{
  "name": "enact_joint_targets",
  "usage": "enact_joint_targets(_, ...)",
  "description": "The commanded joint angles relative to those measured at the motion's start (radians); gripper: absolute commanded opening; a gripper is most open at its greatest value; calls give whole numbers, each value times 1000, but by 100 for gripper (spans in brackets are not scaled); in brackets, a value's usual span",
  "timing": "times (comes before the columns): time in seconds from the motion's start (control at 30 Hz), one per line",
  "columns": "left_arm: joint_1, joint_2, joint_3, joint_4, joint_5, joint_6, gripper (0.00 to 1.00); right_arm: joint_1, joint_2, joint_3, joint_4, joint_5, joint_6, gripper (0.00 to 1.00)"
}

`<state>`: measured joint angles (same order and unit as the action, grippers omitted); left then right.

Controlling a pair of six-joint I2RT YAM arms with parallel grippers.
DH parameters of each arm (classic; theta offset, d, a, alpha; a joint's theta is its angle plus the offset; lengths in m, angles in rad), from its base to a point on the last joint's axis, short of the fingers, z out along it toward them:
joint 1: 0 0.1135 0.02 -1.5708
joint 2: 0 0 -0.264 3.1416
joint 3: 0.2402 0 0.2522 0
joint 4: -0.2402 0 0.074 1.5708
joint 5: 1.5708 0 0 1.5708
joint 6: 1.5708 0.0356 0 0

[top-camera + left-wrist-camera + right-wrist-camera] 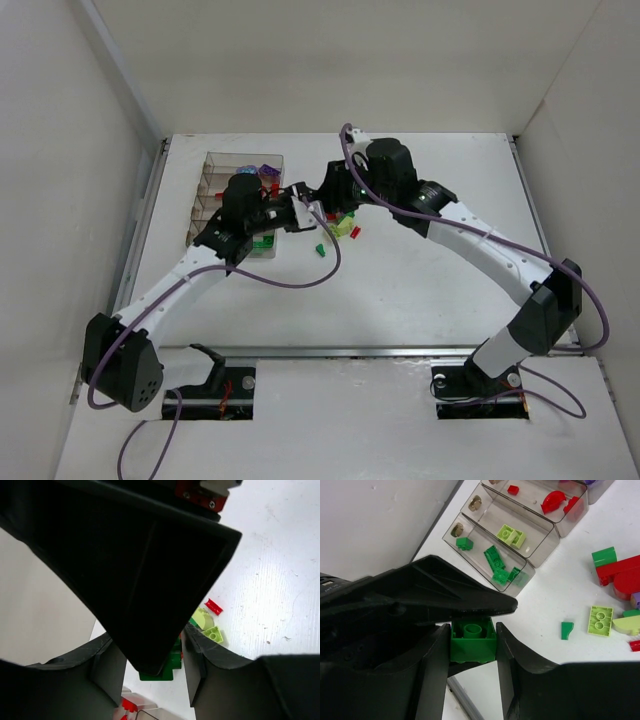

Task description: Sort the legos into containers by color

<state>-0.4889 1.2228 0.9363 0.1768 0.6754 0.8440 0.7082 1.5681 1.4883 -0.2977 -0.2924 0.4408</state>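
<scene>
My right gripper (pixel 472 630) is shut on a dark green brick (pixel 472 645), held above the table just to the right of the clear tray (pixel 520 570). My left gripper (pixel 150 652) is open; the right gripper's black finger fills the gap between its jaws, with the same green brick (pixel 161 672) showing below it. In the top view the two grippers meet, left (pixel 296 208) and right (pixel 319 208), right of the tray (pixel 215 160). The tray compartments hold dark green (pixel 495 560), lime (pixel 511 534) and red (pixel 552 501) legos.
Loose legos lie right of the tray: a small dark green piece (pixel 566 630), a lime square (pixel 600 620), red pieces (pixel 620 572), and a green block (pixel 604 556). The top view shows lime (pixel 348 228) and green (pixel 320 249) ones. White walls enclose the table.
</scene>
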Motion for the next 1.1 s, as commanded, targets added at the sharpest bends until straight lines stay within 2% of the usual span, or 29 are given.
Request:
enact_joint_targets(0.0,-2,-17,55,47,0,-54,41,8,1,-10,60,1,-14,0)
enact_joint_targets(0.03,-2,-17,55,47,0,-68,46,8,12,-10,60,1,-14,0)
enact_joint_targets(0.17,-2,-52,55,17,22,-68,47,8,35,15,60,1,-14,0)
enact_joint_targets(0.27,-2,-62,55,-13,41,-59,32,8,56,43,60,-19,-14,0)
enact_joint_targets(0.3,-2,-62,55,-26,41,-59,26,8,56,56,60,-30,-14,0)
enact_joint_targets(0.33,-2,-62,46,-26,41,-59,13,8,66,67,60,-40,-14,0)
enact_joint_targets(0.4,-2,-62,45,-36,32,-59,2,8,66,67,60,-40,-14,0)
enact_joint_targets(0.47,-2,-71,45,-36,19,-68,0,8,66,67,51,-40,-14,12)
enact_joint_targets(0.5,-2,-71,36,-46,7,-68,0,8,66,67,51,-40,-14,22)
enact_joint_targets(0.53,-2,-81,36,-56,-8,-68,0,8,66,67,51,-40,-14,38)
enact_joint_targets(0.57,-2,-82,27,-56,-19,-68,0,8,66,78,40,-31,-23,77)
enact_joint_targets(0.6,-2,-91,16,-56,-45,-68,0,8,66,78,22,-22,-24,96)
enact_joint_targets(0.63,-2,-91,16,-66,-62,-81,0,8,66,78,11,-10,-24,100)
enact_joint_targets(0.77,-2,-100,-22,-106,-158,-175,0,-24,53,81,-11,53,-10,100)
enact_joint_targets(0.87,21,-89,-31,-172,-247,-282,0,-68,53,58,20,44,1,100)
enact_joint_targets(0.97,61,-80,-65,-197,-260,-295,0,-102,95,75,45,22,1,100)
enact_joint_targets(1.07,84,-80,-87,-197,-293,-304,0,-134,167,122,-1,7,-43,100)
